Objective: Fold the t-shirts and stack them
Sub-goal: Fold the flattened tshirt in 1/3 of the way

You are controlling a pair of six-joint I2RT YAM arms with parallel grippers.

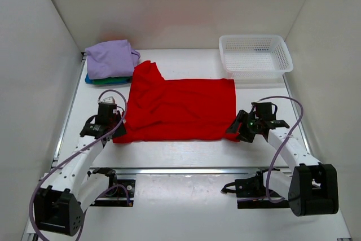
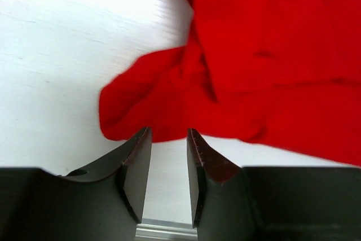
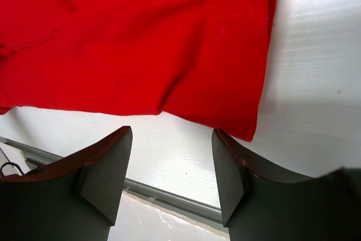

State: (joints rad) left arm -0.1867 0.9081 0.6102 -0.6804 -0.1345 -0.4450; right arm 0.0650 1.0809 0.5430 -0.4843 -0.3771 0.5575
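The red t-shirt (image 1: 180, 108) lies spread on the table, one sleeve sticking out at the far left. My left gripper (image 1: 117, 132) is at its near left corner. In the left wrist view the left gripper (image 2: 169, 131) is open a little and empty, its tips just short of a bunched red sleeve (image 2: 141, 105). My right gripper (image 1: 234, 130) is at the near right corner. In the right wrist view the right gripper (image 3: 172, 131) is half open and empty, just short of the red hem (image 3: 214, 111). The lavender t-shirt (image 1: 111, 57) lies folded on top of the teal and green ones (image 1: 98, 80) at the back left.
A white mesh basket (image 1: 256, 72) stands at the back right, just beyond the red shirt. White walls close in the table on the left, right and back. A metal rail (image 3: 169, 198) runs along the near table edge.
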